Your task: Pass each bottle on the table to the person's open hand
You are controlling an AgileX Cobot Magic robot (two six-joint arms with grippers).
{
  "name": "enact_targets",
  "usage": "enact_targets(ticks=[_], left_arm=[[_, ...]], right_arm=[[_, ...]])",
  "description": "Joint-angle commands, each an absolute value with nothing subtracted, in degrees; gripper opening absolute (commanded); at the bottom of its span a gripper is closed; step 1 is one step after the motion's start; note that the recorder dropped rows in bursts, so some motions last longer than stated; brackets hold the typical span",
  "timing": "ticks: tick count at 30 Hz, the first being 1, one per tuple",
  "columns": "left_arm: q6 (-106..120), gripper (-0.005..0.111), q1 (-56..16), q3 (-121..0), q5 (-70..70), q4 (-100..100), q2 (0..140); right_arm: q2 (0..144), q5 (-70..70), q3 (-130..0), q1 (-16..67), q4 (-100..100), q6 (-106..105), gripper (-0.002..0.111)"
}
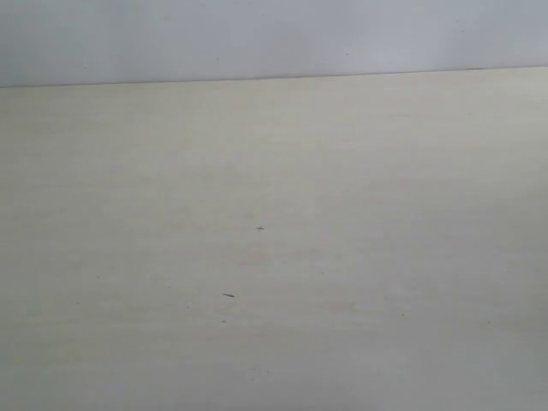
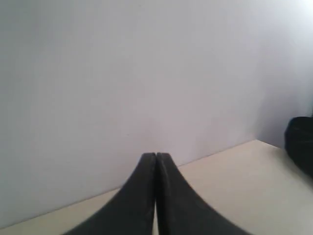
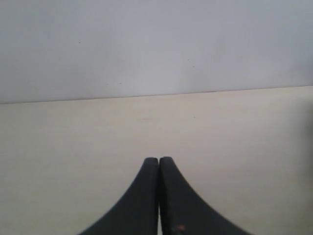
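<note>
My left gripper (image 2: 156,157) is pressed together with nothing between its jaws. My right gripper (image 3: 159,161) is the same, tips touching and pinching nothing. I judge that is because there is nothing to take hold of yet: the bottles show in none of my three views, and neither does the open hand. The exterior view gives only bare bench (image 1: 342,257) with a few dark specks, and the pale wall (image 1: 257,38) behind it.

Both arms are raised; the right one is still, while the left one is moving fast. The right gripper points level across the bench toward the wall. The left one is tilted, so the bench's far edge runs aslant past it, and it faces mostly wall. At the edge of the left wrist view sits a dark shape (image 2: 299,144) by the bench; I cannot tell what it is.
</note>
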State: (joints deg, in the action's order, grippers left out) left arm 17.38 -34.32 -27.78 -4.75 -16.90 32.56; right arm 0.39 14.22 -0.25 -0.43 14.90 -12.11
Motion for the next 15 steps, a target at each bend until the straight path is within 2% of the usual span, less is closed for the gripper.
enact_targets(ticks=[1, 6, 15], left_arm=[[17.54, 0.002, -23.72, -25.36, 2.21, -17.01, 24.96], [17.54, 0.002, -13.9, -19.19, 5.09, -17.01, 15.47], [17.67, 0.002, -11.82, -12.25, 7.49, -15.74, 0.0]], right_arm=[[0.0, 14.04, 0.0, -0.28, 14.96, -12.17, 0.0], [0.0, 14.04, 0.0, -0.28, 14.96, -12.17, 0.0], [0.0, 14.04, 0.0, -0.28, 14.96, -12.17, 0.0]])
